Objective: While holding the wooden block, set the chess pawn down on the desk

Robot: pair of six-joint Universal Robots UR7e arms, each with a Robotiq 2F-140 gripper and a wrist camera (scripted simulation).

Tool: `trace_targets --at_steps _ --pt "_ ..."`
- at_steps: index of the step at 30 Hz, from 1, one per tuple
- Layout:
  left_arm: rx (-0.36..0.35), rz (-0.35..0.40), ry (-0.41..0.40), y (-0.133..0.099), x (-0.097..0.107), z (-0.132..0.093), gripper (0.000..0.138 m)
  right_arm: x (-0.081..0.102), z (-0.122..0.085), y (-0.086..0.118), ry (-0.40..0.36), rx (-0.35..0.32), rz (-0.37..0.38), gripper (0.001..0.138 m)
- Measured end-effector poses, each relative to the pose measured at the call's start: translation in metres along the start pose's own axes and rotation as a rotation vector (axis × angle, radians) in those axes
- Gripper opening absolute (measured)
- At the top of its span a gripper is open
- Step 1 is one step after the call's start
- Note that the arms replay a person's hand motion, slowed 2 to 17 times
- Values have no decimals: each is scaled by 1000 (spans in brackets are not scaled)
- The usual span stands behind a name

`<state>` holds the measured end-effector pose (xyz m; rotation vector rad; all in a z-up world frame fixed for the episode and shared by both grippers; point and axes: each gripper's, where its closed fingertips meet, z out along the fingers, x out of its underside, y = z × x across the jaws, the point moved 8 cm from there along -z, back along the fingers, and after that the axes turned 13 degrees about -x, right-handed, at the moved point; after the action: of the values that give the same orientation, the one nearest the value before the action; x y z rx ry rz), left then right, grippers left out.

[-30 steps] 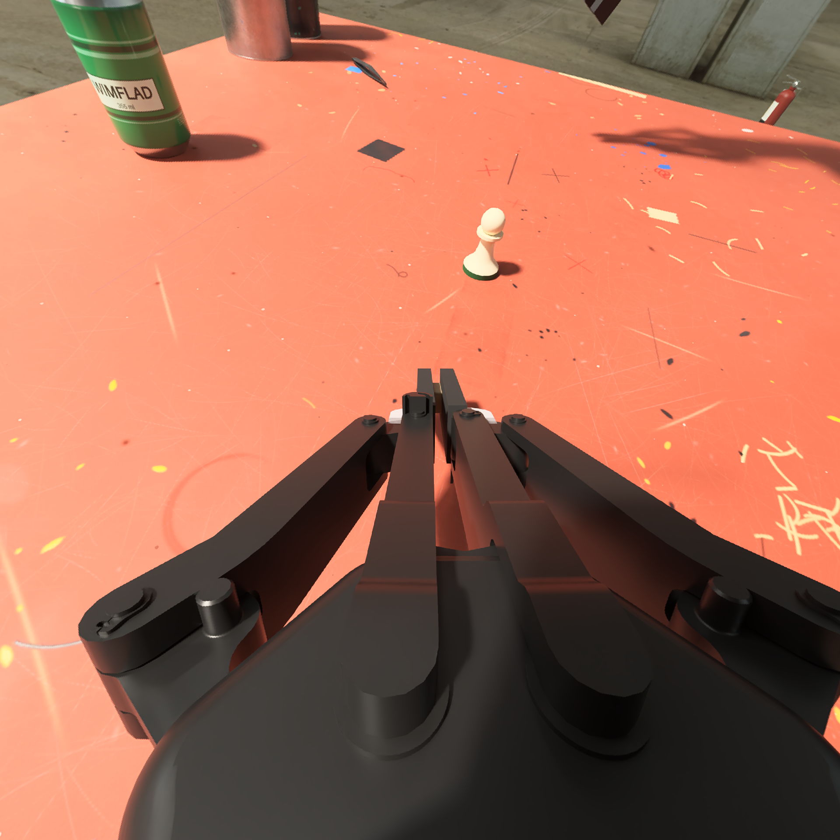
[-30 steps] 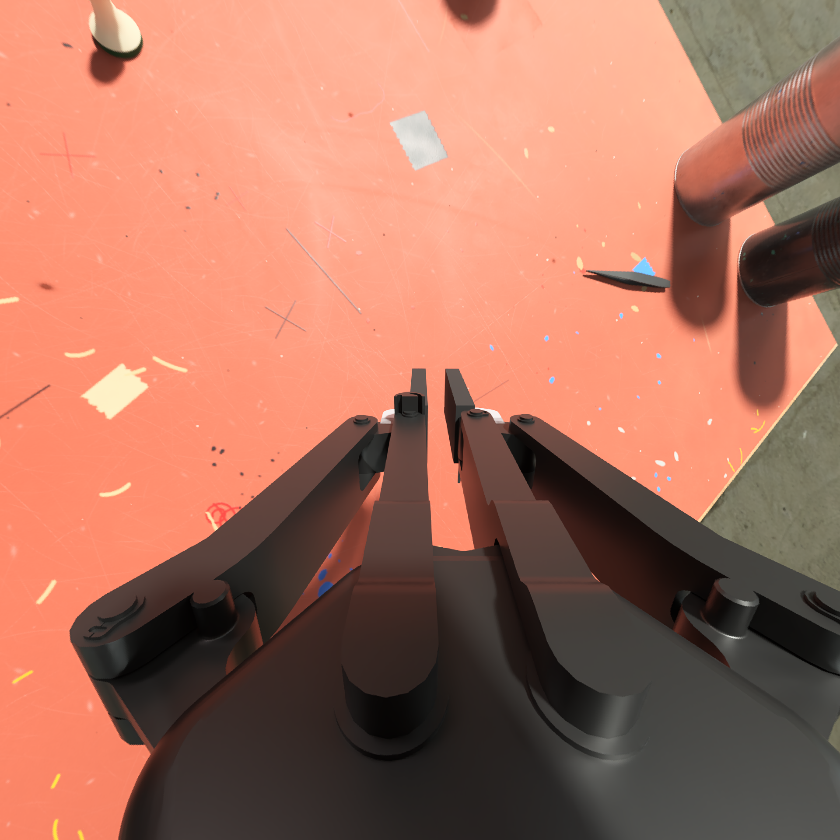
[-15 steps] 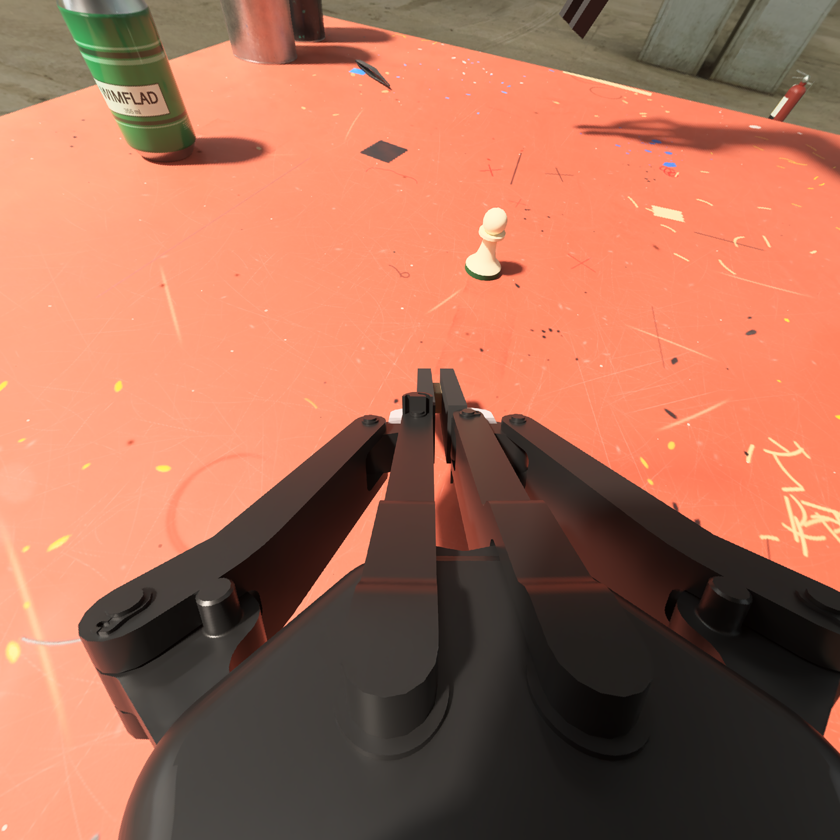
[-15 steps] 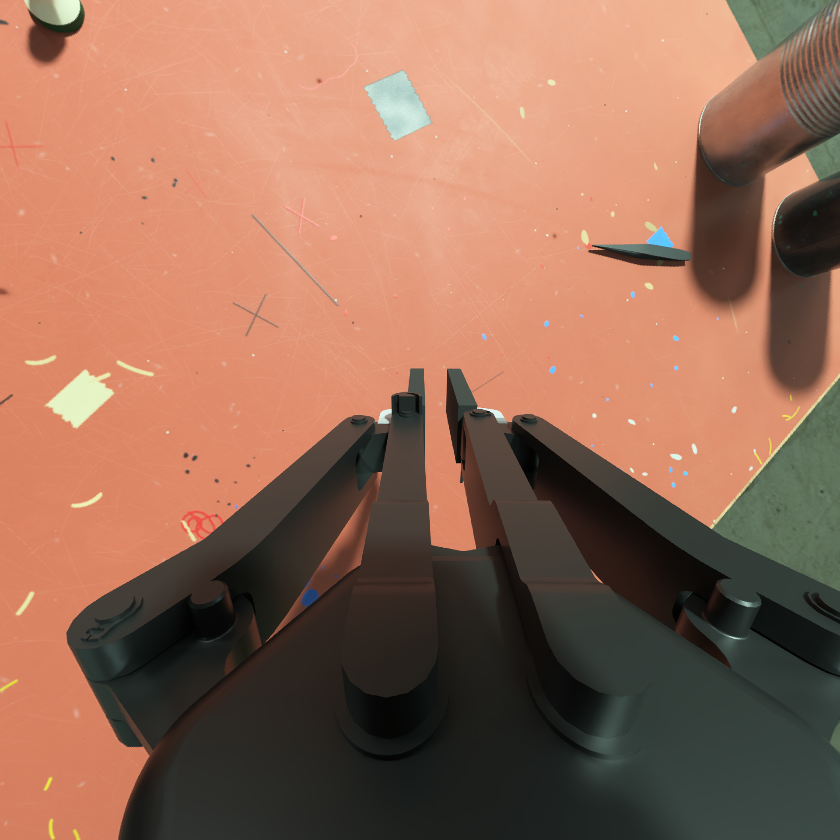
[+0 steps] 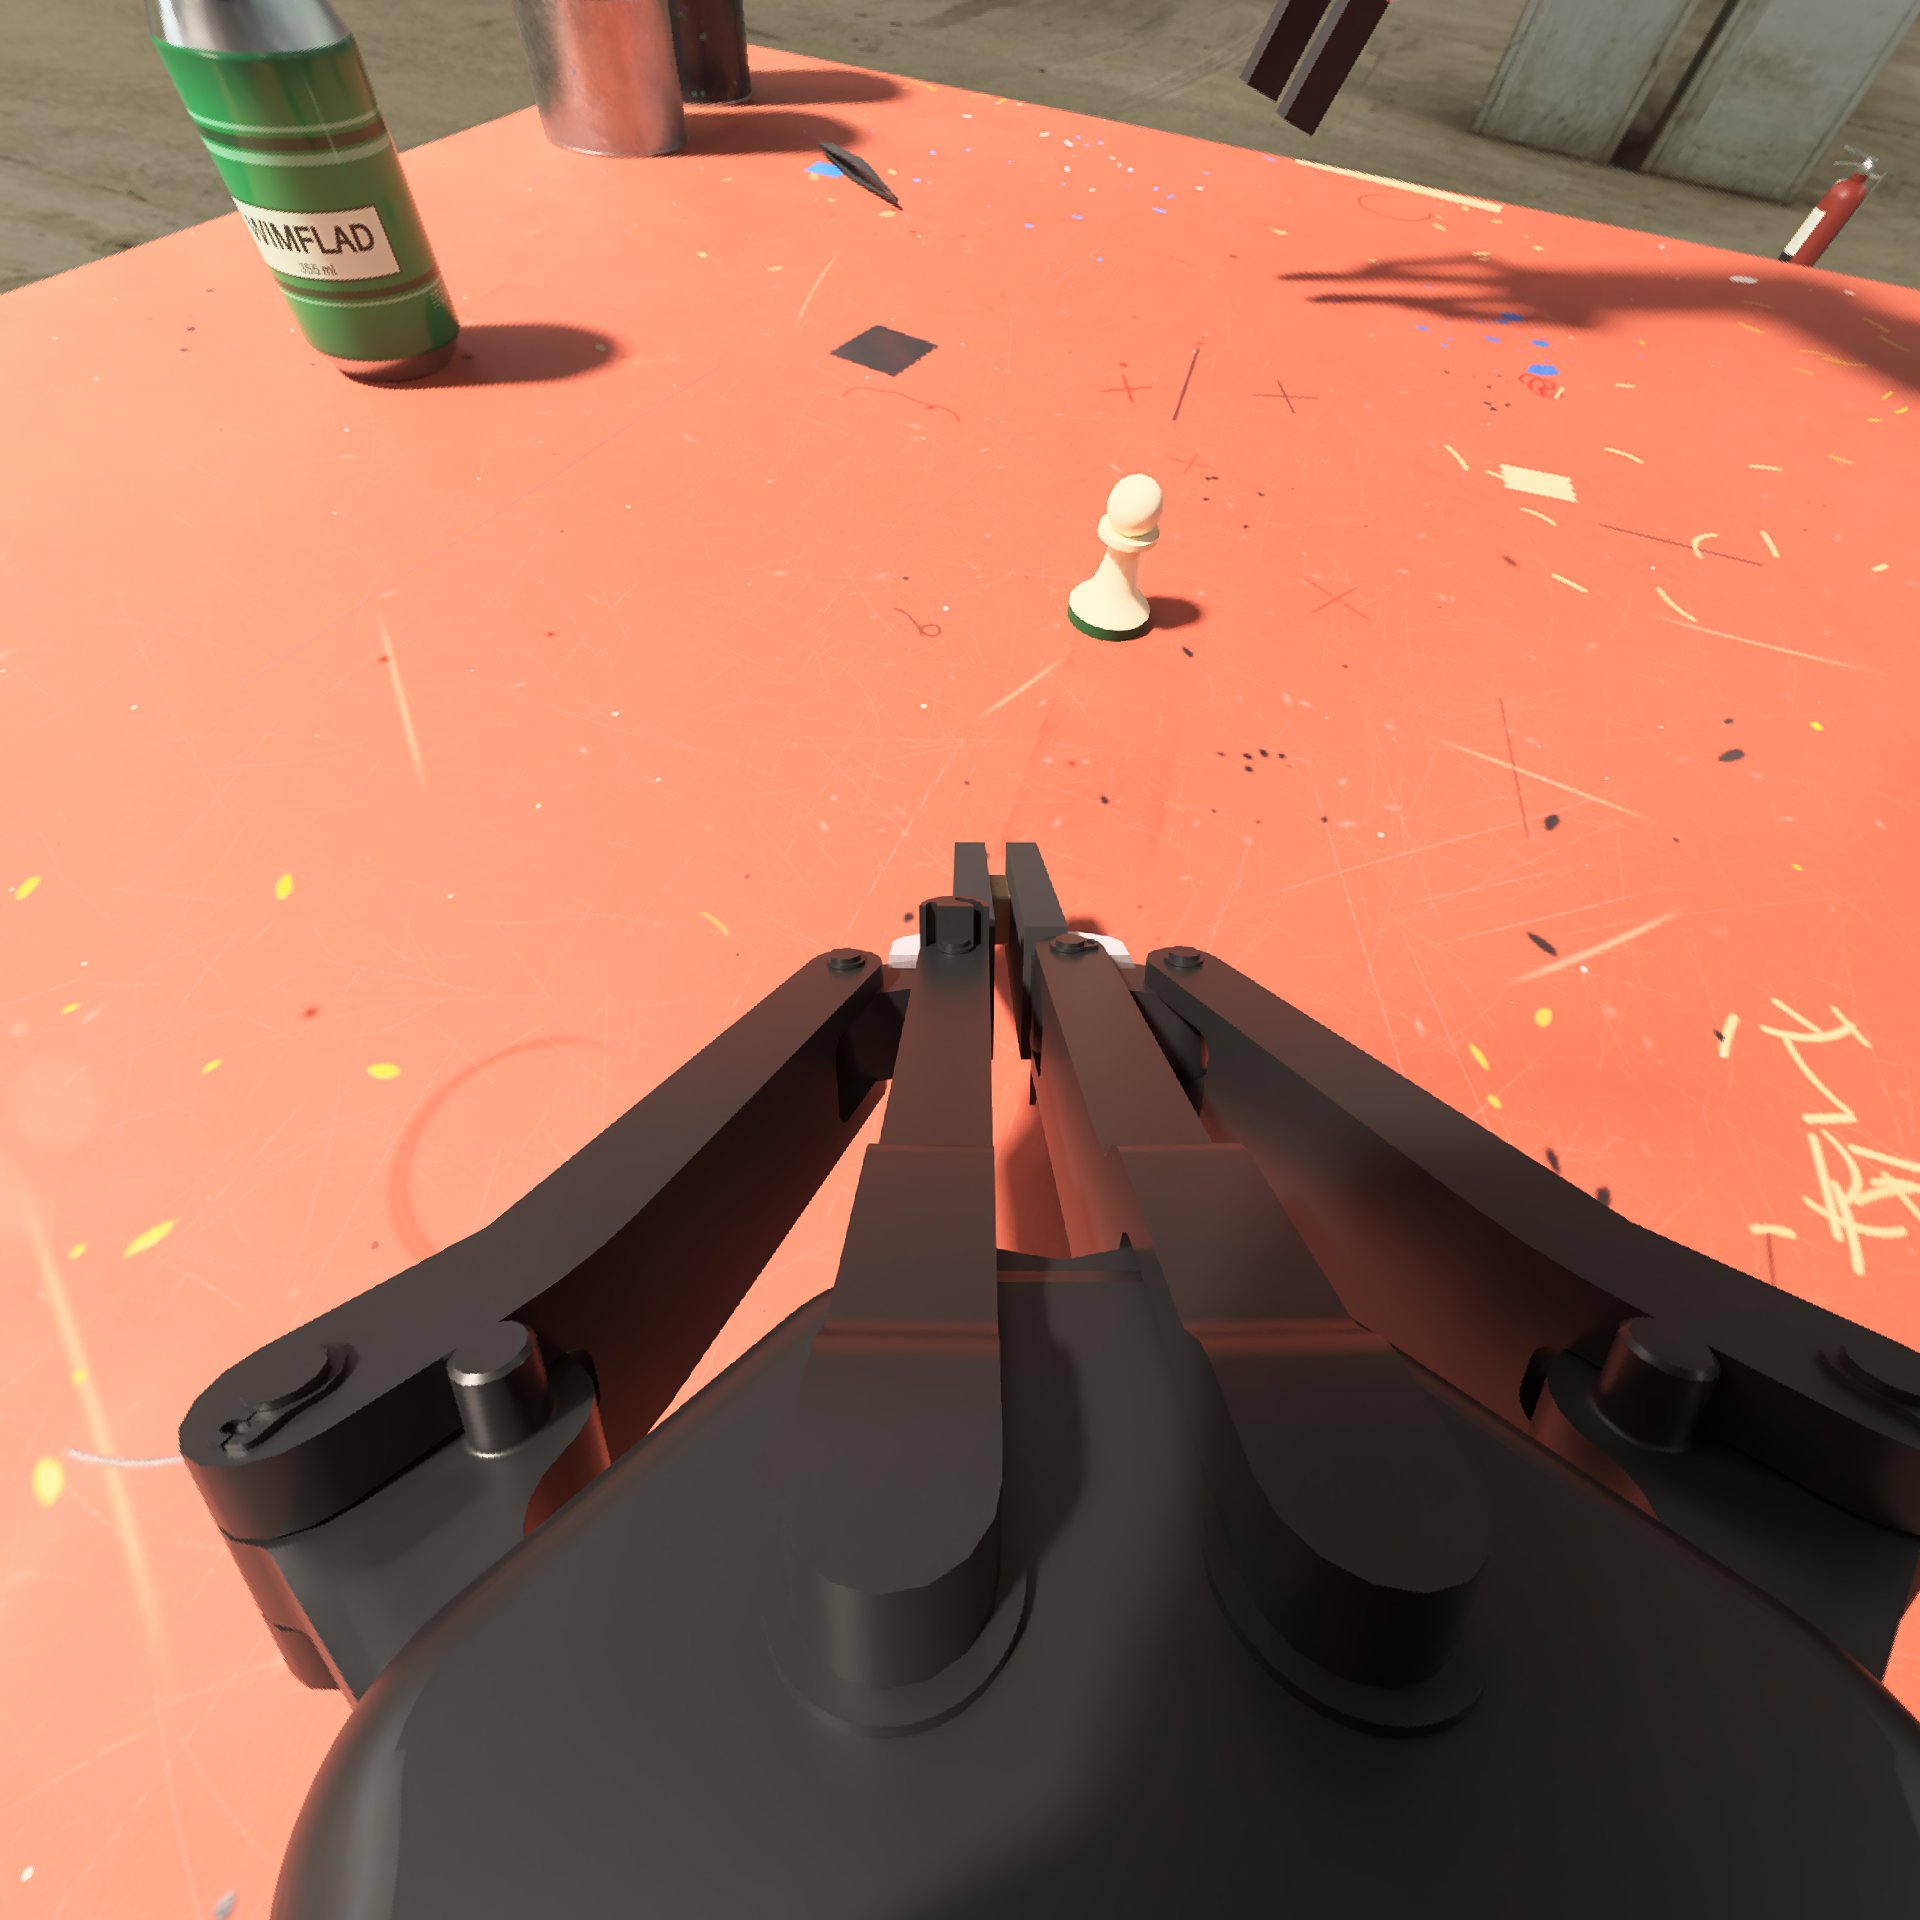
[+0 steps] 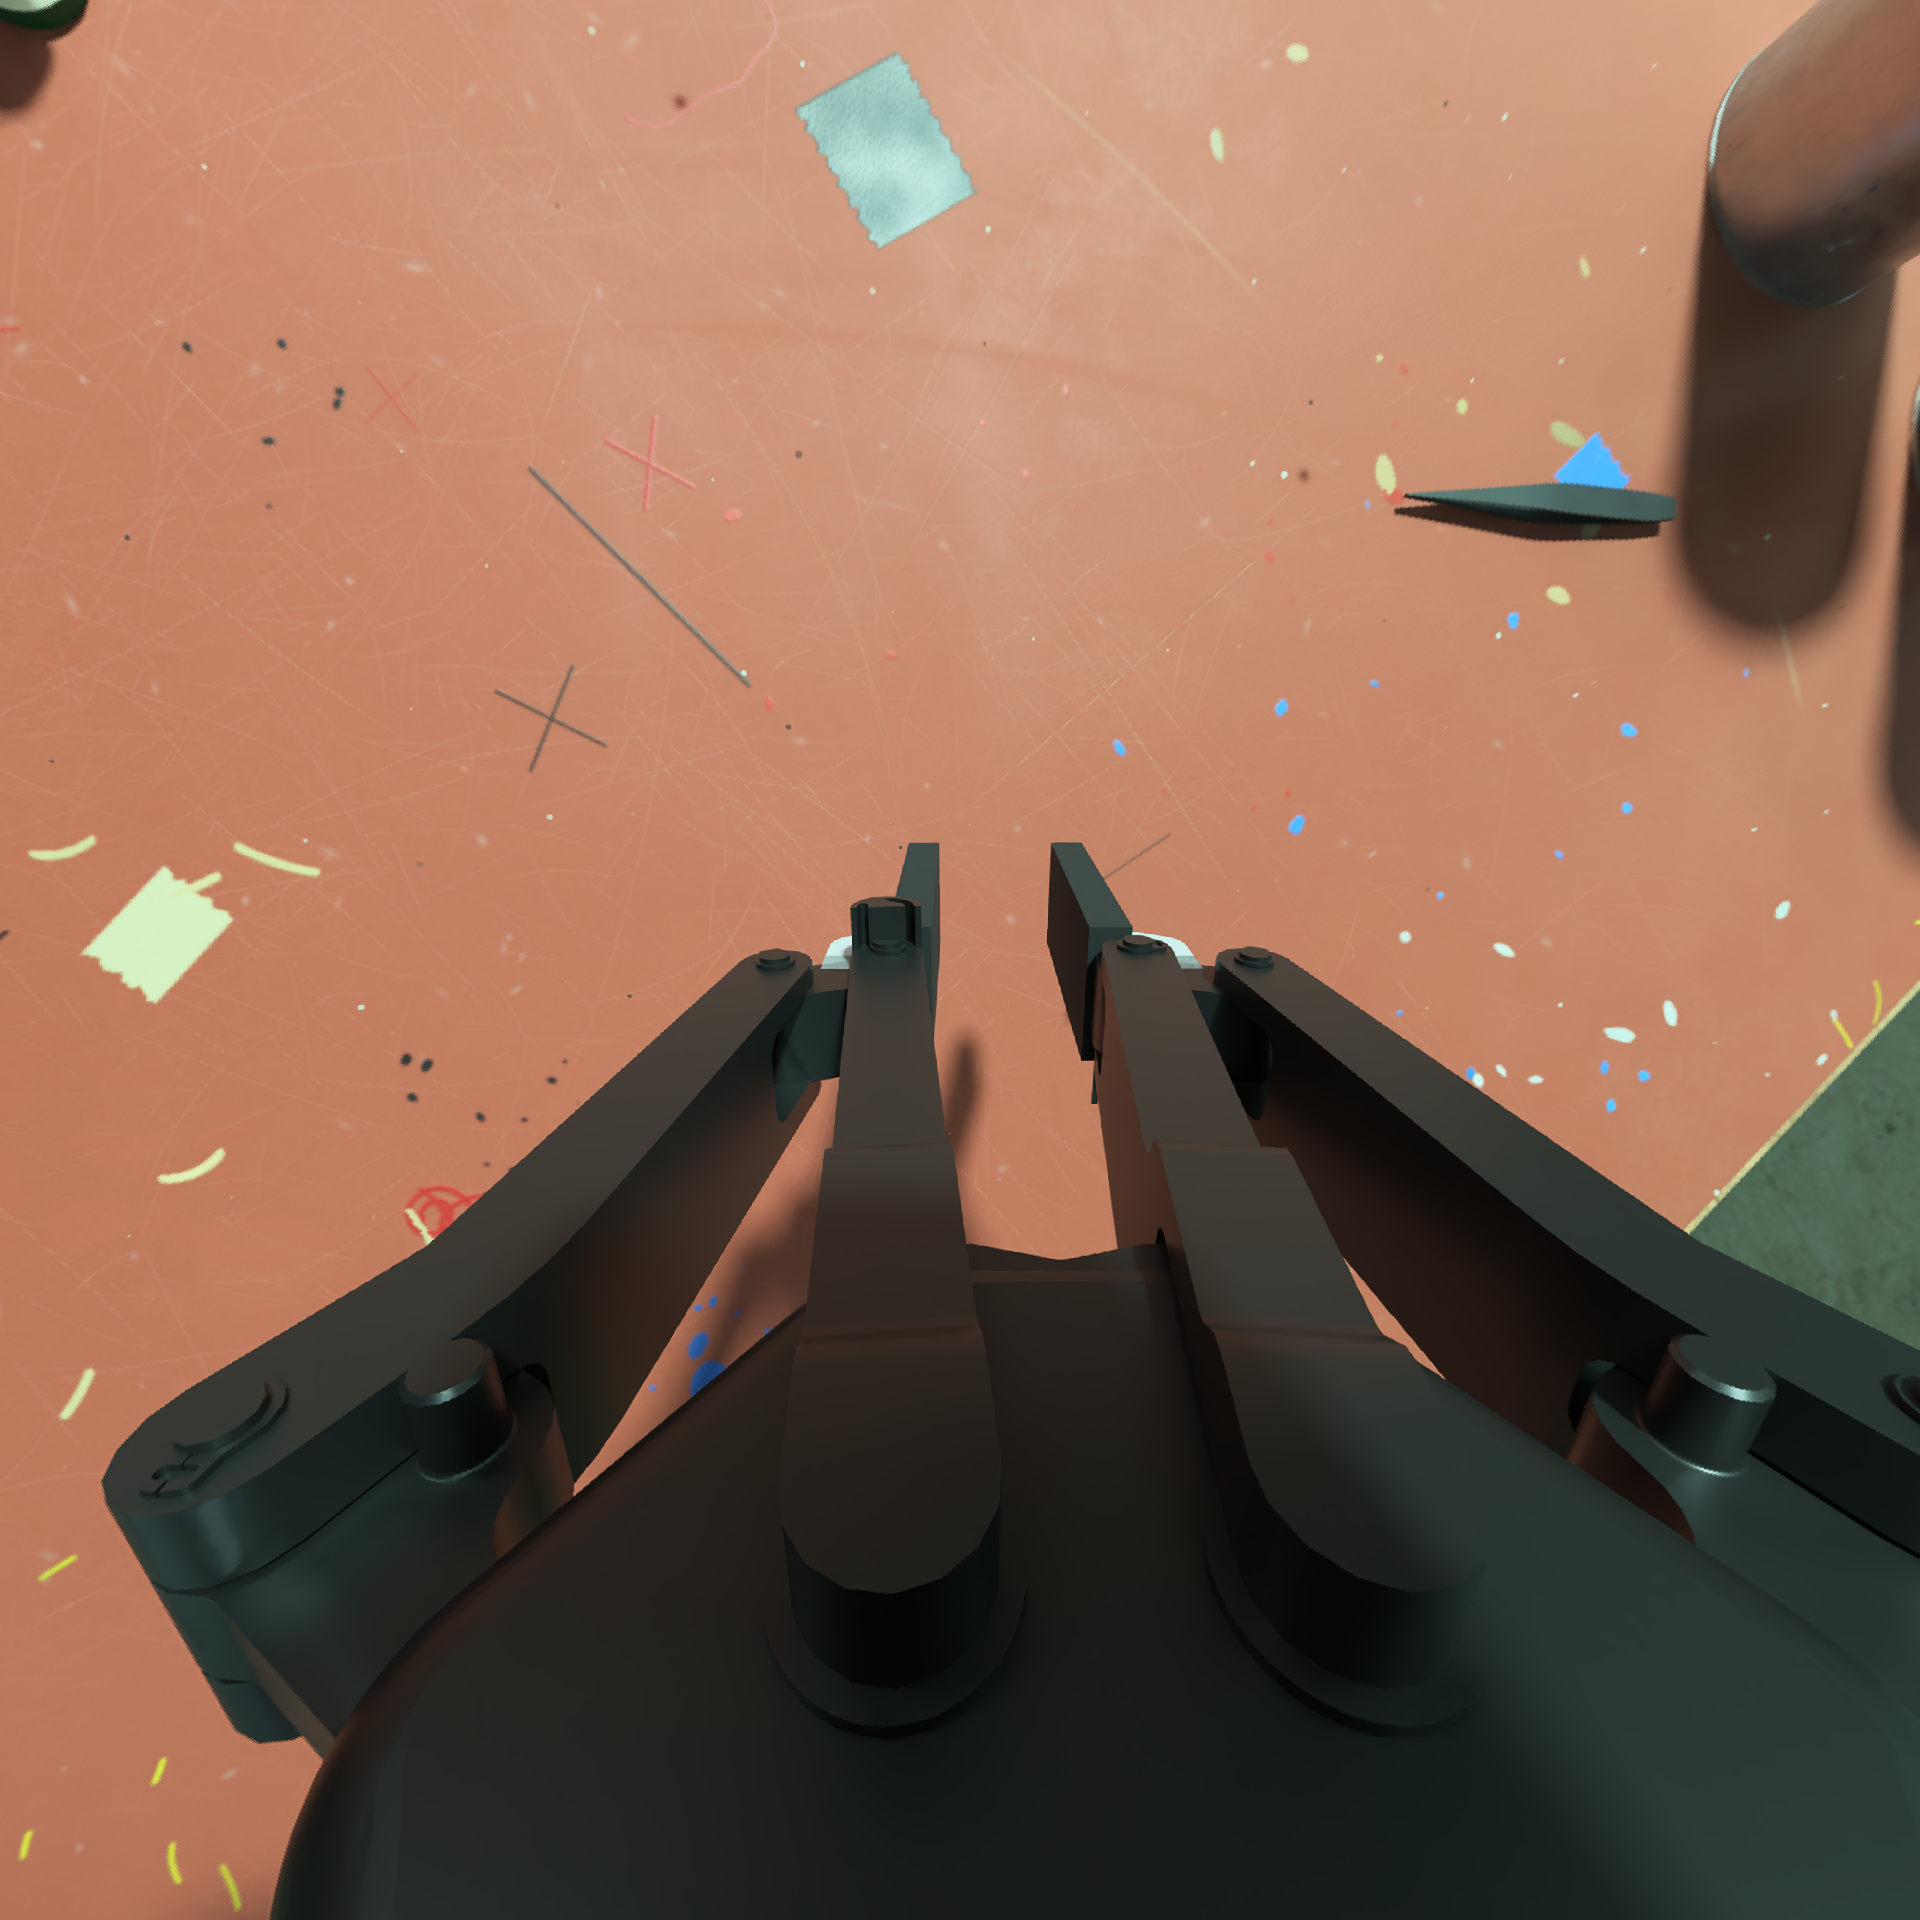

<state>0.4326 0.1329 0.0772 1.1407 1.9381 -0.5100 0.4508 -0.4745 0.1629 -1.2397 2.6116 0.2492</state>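
Note:
A cream chess pawn [image 5: 1117, 561] with a dark green base stands upright on the orange desk [image 5: 623, 727], alone, ahead of my left gripper [image 5: 997, 868]. The left gripper is shut on the wooden block [image 5: 1001, 888], which shows only as a thin brown sliver between the fingertips. My right gripper [image 6: 994, 868] is open and empty above the desk [image 6: 1039, 416]. Only the edge of the pawn's base [image 6: 31, 8] shows in the right wrist view, at the top left corner. The right gripper's fingers [image 5: 1311, 52] hang at the top of the left wrist view.
A green can [image 5: 312, 197] stands at the far left, with metal cylinders [image 5: 603, 73] behind it; one cylinder [image 6: 1818, 177] is at the right wrist view's upper right. A dark pointed shard [image 6: 1538, 506] lies near them. The desk edge [image 6: 1808, 1101] runs at the right.
My right gripper has come down nearer the desk, the pawn has slid to the corner of its view, and its jaws have spread wider. The left gripper keeps its hold on the block.

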Motion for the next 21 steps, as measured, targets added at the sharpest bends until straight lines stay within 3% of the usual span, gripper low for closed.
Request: trace_targets --at_steps 11,21 --pt "1 -23 3 1 1 -1 5 5 9 -6 66 -84 76 31" --pt "-1 -52 5 3 3 -4 5 6 14 -6 62 -165 156 39"
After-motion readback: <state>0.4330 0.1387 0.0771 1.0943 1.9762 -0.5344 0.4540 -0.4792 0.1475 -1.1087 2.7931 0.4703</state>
